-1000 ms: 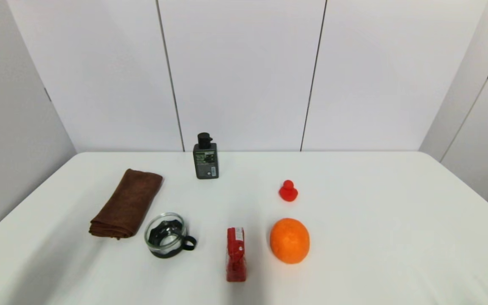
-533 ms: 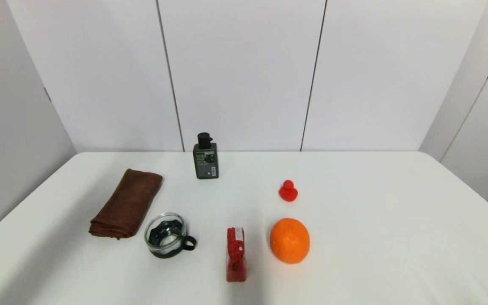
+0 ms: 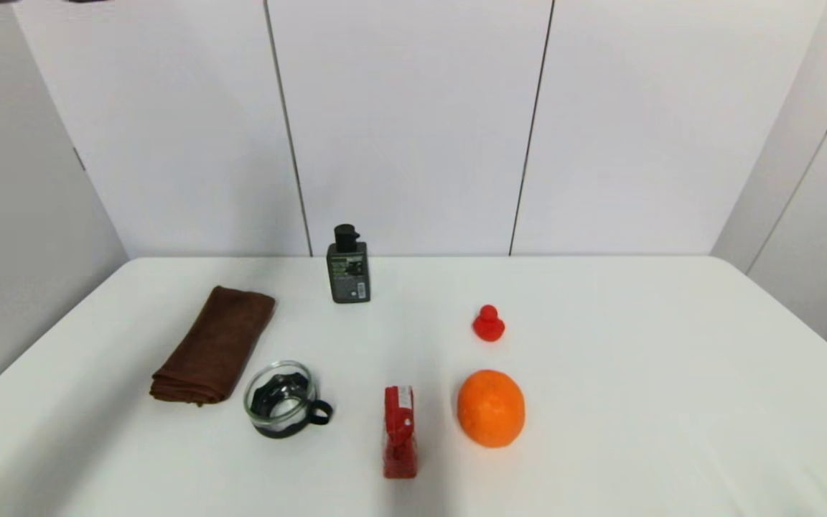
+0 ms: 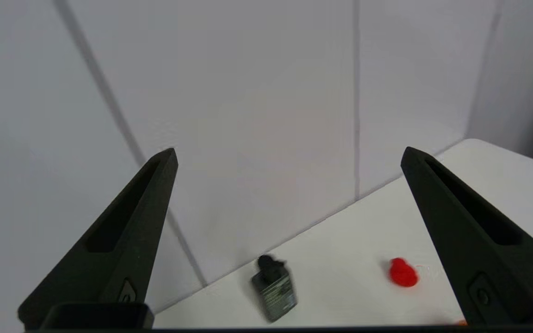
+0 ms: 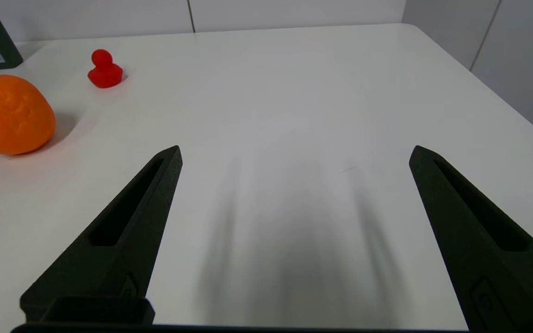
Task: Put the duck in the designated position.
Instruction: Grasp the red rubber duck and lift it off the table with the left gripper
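Note:
The small red duck (image 3: 488, 324) stands upright on the white table (image 3: 636, 345), behind the orange fruit (image 3: 491, 408). Nothing touches it. My left gripper (image 4: 289, 157) is open and empty, held high off the table at the far left; in its wrist view the duck (image 4: 403, 272) lies far below. Only a dark sliver of that arm (image 3: 26, 2) shows at the head view's top edge. My right gripper (image 5: 296, 148) is open and empty, low over the table's right part, with the duck (image 5: 105, 70) well ahead of it. No mark shows the designated position.
A dark pump bottle (image 3: 348, 269) stands at the back. A folded brown cloth (image 3: 216, 345) and a glass cup (image 3: 281, 398) sit on the left. A red packet (image 3: 400, 431) stands upright beside the orange fruit (image 5: 9, 115). Bare white tabletop spreads to the right.
A dark part of my left arm appeared at the left edge of the head view, then rose to the top edge. The objects on the table have not moved.

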`<state>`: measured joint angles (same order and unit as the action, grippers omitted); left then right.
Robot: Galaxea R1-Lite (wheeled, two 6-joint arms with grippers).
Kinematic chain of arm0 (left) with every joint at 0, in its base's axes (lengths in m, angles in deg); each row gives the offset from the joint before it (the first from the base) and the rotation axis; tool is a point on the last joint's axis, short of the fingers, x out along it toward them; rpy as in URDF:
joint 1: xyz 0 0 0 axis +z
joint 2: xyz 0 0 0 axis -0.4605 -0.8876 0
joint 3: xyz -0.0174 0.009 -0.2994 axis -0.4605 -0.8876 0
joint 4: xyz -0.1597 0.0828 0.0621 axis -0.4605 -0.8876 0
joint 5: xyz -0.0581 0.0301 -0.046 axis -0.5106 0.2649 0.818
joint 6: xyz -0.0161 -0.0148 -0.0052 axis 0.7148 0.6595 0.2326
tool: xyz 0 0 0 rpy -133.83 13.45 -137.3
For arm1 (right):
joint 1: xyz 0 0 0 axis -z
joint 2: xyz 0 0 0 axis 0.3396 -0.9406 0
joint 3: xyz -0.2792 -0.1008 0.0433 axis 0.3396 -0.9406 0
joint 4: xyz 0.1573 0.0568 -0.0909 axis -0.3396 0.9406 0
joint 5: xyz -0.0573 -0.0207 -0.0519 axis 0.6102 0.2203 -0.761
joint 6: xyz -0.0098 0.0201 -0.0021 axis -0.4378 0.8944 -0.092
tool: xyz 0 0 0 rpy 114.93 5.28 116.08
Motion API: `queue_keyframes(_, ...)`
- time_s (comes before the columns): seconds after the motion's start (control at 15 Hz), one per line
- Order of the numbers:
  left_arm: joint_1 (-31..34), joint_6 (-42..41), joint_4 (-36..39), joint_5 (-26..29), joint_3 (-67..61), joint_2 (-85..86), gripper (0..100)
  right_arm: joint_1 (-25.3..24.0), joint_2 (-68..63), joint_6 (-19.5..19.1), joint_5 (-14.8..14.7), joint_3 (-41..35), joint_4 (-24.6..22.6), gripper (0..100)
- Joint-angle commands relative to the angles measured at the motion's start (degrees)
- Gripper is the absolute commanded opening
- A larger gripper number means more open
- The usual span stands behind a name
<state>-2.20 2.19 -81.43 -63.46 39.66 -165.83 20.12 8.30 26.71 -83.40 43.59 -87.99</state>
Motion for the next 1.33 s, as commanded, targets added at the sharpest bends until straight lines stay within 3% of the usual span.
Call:
queue_keyframes(0.07, -11.0, 0.6, 0.0, -0.1, 9.7, -15.4, 100, 0.0, -0.1, 0.0, 0.0, 0.0, 0.0, 100)
queue_keyframes(0.67, -27.9, 2.2, 2.6, -0.3, 21.8, -40.1, 100, 0.0, -0.1, 0.0, 0.0, 0.0, 0.0, 100)
queue_keyframes(1.0, -29.3, 2.4, 3.7, -1.0, 21.6, -48.9, 100, 0.0, -0.1, 0.1, 0.0, 0.0, 0.0, 100)
queue_keyframes(1.2, -29.0, 3.7, 3.6, -6.4, 21.5, -50.2, 100, 0.0, 0.0, 0.0, 0.0, 0.0, 0.0, 100)
queue_keyframes(1.33, -28.6, 6.1, 3.5, -13.3, 21.3, -50.5, 100, 0.0, 0.0, 0.0, 0.0, 0.0, 0.0, 100)
